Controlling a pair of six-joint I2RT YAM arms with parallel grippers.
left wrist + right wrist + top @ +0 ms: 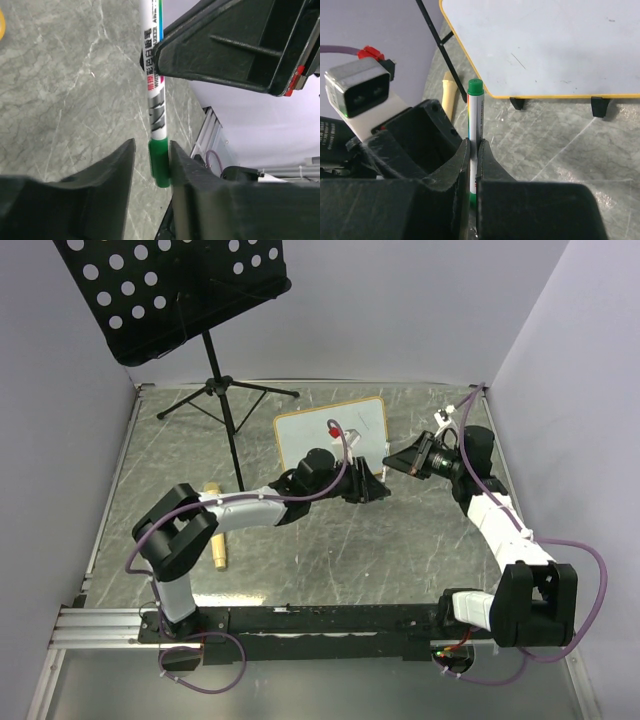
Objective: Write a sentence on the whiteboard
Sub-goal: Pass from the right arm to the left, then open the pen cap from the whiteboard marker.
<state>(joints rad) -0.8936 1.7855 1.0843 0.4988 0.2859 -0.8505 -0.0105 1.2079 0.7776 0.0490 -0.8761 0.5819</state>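
The whiteboard [330, 435] leans propped up at the back middle of the table, its white face [545, 45] blank apart from faint marks. In front of it my right gripper [392, 465] [473, 145] is shut on the white barrel of a marker [475, 115] with green ends. My left gripper [375, 485] [152, 150] meets it from the left. Its jaws straddle the marker's green cap [160, 165]. One finger [195, 175] touches the cap, and a gap shows on the other side. The marker's tip is hidden.
A black perforated music stand [180, 290] rises at the back left on tripod legs [225, 390], and its pole [440, 40] passes just left of the board. A tan wooden stick [217, 545] lies on the table beside the left arm. Walls close in the back and the right.
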